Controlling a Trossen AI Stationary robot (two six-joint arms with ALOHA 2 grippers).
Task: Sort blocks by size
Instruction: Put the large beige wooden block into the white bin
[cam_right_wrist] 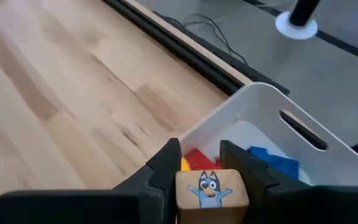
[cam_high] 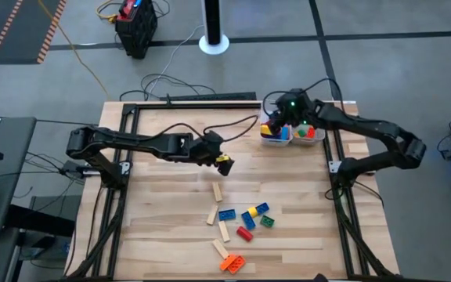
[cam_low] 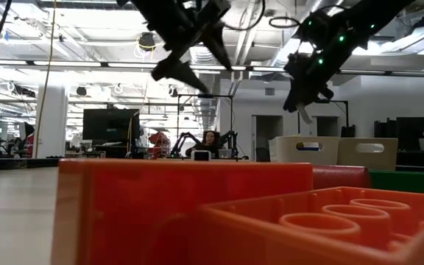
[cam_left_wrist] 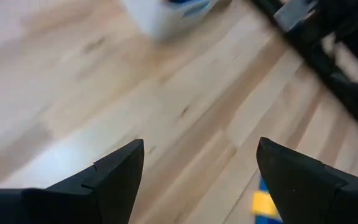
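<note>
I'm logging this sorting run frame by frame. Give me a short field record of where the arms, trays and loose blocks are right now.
left gripper: open, empty, above bare table near the middle
right gripper: closed on a pale block with a cartoon dog picture, over the white trays
white trays: at the table's far right corner, already holding red, blue, yellow and green blocks
loose blocks: cluster on the near half of the table, with blue, yellow, green, red and orange bricks and pale wooden bars
low view: an orange brick fills the foreground
</note>
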